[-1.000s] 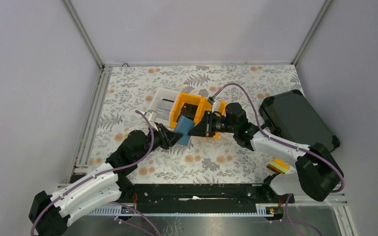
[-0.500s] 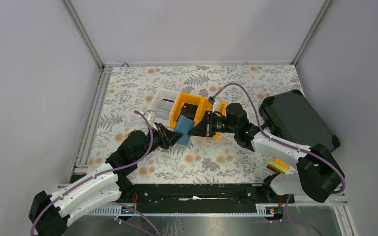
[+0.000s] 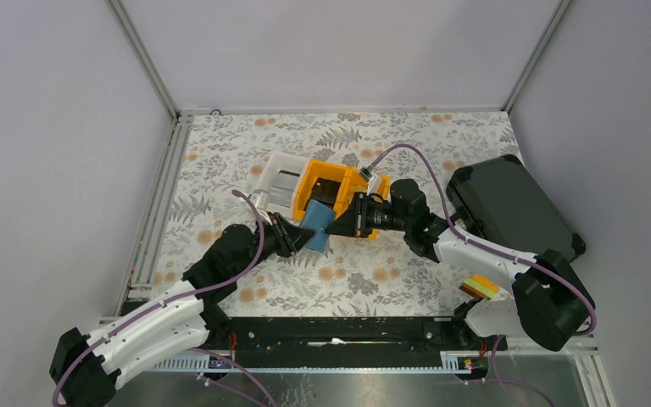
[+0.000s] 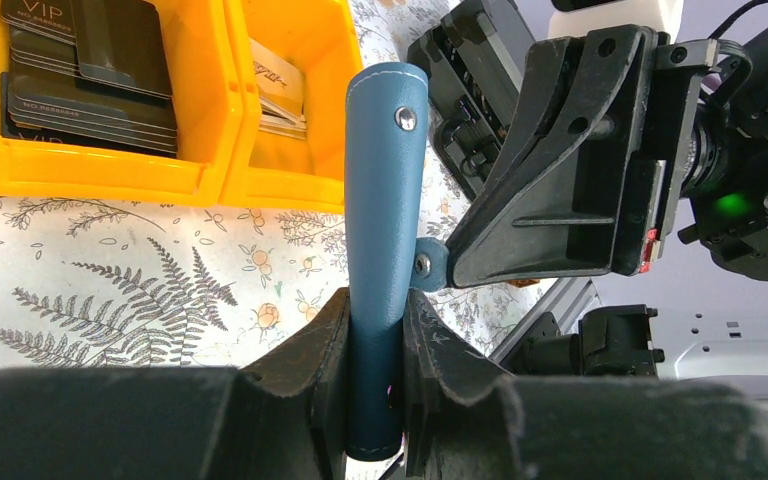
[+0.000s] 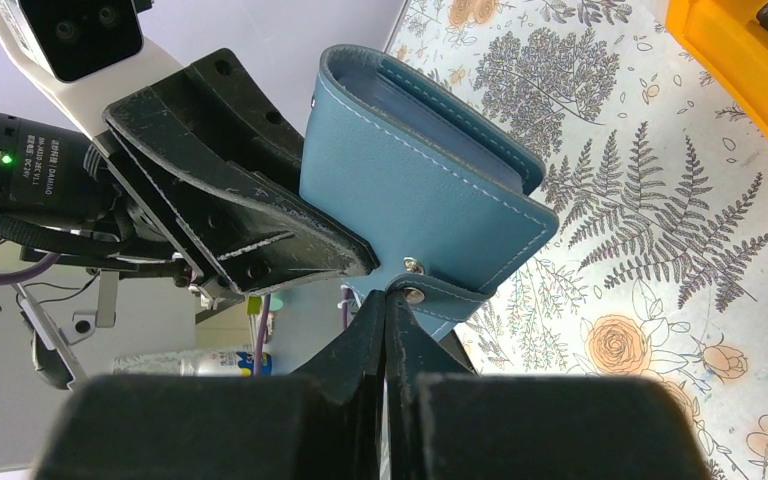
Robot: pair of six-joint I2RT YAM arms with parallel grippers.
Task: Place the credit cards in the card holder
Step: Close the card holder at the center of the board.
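Stitching runs pale along the soft teal-blue card holder [image 4: 385,250], folded upright at frame centre, clamped in the left gripper [image 4: 375,318]. The right gripper [image 5: 388,300] pinches its small snap tab [image 5: 455,298]. Dark glossy credit cards [image 4: 90,90] lie stacked in the orange plastic bin [image 4: 90,178], upper left.

You can see the holder's [image 4: 385,180] lower end between the left gripper's [image 4: 375,310] fingers; the cards [image 4: 90,60] and bin [image 4: 90,180] run off the top edge.

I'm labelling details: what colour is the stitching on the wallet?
White, edging the teal-blue wallet; the right wrist view shows it best.
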